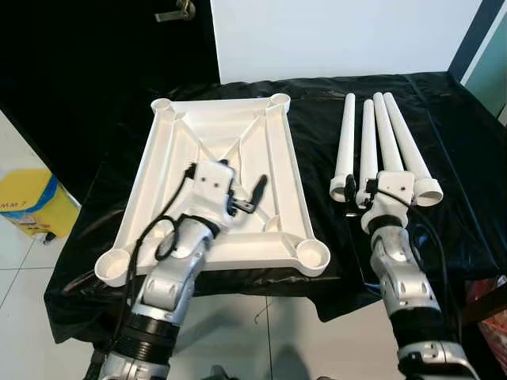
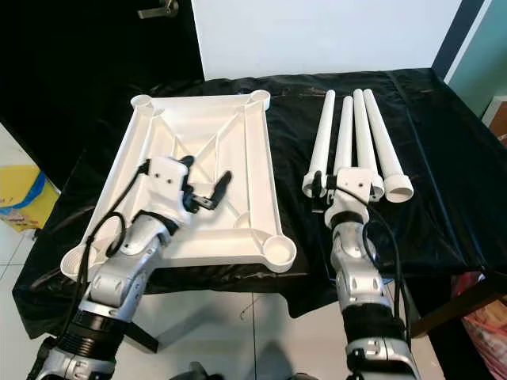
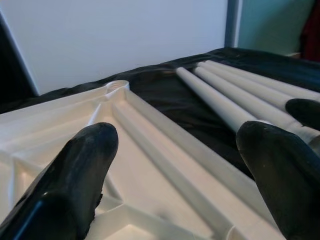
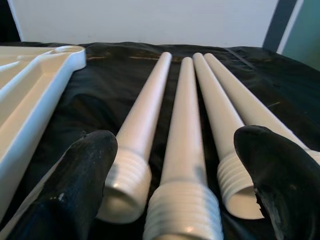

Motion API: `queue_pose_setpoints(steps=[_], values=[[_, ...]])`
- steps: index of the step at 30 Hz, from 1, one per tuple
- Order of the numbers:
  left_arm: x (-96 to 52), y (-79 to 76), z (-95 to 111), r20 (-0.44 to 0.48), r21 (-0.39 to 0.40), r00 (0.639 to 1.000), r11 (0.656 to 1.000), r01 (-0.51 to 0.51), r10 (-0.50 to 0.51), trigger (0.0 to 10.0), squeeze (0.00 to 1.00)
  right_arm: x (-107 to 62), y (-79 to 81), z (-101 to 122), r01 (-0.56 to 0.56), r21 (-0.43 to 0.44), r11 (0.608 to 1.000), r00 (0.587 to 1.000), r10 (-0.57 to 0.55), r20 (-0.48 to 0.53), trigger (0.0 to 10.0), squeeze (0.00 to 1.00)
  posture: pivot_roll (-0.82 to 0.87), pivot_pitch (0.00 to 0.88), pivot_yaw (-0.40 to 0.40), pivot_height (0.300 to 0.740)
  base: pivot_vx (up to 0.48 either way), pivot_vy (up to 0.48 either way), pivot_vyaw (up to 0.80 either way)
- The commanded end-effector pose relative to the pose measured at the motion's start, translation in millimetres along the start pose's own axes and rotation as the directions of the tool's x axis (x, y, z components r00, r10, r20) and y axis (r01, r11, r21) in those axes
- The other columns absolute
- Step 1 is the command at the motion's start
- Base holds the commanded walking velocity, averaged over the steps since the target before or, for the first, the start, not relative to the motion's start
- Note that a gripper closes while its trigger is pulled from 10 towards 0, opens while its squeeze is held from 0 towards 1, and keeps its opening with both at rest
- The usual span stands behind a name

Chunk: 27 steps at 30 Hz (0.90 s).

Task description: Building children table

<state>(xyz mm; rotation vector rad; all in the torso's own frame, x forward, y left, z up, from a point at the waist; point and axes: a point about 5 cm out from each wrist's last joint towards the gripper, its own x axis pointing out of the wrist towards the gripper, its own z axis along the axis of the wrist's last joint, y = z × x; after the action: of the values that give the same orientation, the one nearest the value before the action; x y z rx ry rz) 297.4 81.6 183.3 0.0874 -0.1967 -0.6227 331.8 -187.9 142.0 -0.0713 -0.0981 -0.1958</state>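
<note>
Two silver arms [image 1: 170,285] of rounded, jointed metal segments, each with a ribbed black collar low down. Each wrist carries a white box-shaped housing [image 1: 212,184] marked with small dark screw holes. Black cables [image 1: 146,237] loop along both forearms. Each gripper has two long, matte black fingers [image 3: 75,175] with rounded tips.
</note>
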Motion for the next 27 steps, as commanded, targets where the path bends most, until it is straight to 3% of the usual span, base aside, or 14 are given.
queue_pose_setpoints(steps=[1,8,13,19,20,21,22,24,25,26,27], values=[[0.6,-7.8,1,-0.004,-0.006,0.994,0.994,0.105,-0.105,10.0,0.0,0.2,-1.8,-10,0.012,-0.004,1.0,0.998,-0.012,-0.06,10.0,0.0,-0.01,0.051,0.045,0.74,0.0,0.0,0.0],[2.8,-11.3,1,-0.021,0.012,0.992,0.992,0.122,-0.121,10.0,0.0,14.7,-0.9,-21,0.027,0.018,0.999,0.98,-0.022,-0.198,10.0,0.0,-0.01,0.048,0.038,0.74,0.0,0.0,0.0],[1.9,-9.9,2,-0.033,0.015,0.994,0.994,0.104,-0.104,10.0,0.0,12.2,0.1,-35,0.036,0.028,0.999,0.957,-0.027,-0.29,10.0,0.0,0.0,0.045,0.032,0.74,0.0,0.0,0.0],[0.6,-9.8,1,-0.044,0.012,0.993,0.994,0.109,-0.108,10.0,0.0,11.7,1.1,-41,0.044,0.053,0.998,0.943,-0.024,-0.332,10.0,0.0,0.0,0.045,0.035,0.74,0.0,0.0,0.0],[0.7,-9.5,1,-0.047,0.012,0.993,0.994,0.11,-0.109,10.0,0.0,11.7,1.7,-42,0.047,0.073,0.996,0.938,-0.019,-0.347,9.3,0.0,0.0,0.044,0.036,0.74,0.0,0.0,0.0],[0.7,-9.5,1,-0.047,0.012,0.993,0.994,0.11,-0.109,10.0,0.0,11.7,1.7,-42,0.047,0.073,0.996,0.938,-0.019,-0.347,9.3,0.0,0.0,0.044,0.036,0.74,0.0,0.0,0.0],[1.0,-9.1,1,-0.05,0.012,0.993,0.994,0.11,-0.109,10.0,0.0,12.3,1.8,-44,0.049,0.084,0.995,0.931,-0.016,-0.363,7.5,0.0,0.0,0.041,0.037,0.74,0.0,0.0,0.0],[1.3,-8.7,1,-0.052,0.014,0.993,0.994,0.108,-0.107,10.0,0.0,12.6,2.2,-45,0.047,0.093,0.995,0.929,-0.009,-0.37,7.4,0.0,0.0,0.039,0.037,0.74,0.0,0.0,0.0],[1.5,-8.2,1,-0.054,0.014,0.993,0.994,0.107,-0.106,10.0,0.0,12.8,2.5,-46,0.046,0.101,0.994,0.928,-0.005,-0.373,3.8,0.0,0.0,0.036,0.041,0.74,0.0,0.0,0.0],[1.6,-7.9,1,-0.056,0.015,0.993,0.994,0.106,-0.105,10.0,0.0,13.2,2.8,-46,0.045,0.106,0.993,0.927,-0.002,-0.375,2.9,0.0,0.0,0.036,0.041,0.74,0.0,0.0,0.0],[1.6,-7.9,1,-0.056,0.015,0.993,0.994,0.106,-0.105,10.0,0.0,13.2,2.8,-46,0.045,0.106,0.993,0.927,-0.002,-0.375,2.9,0.0,0.0,0.036,0.041,0.74,0.0,0.0,0.0]])
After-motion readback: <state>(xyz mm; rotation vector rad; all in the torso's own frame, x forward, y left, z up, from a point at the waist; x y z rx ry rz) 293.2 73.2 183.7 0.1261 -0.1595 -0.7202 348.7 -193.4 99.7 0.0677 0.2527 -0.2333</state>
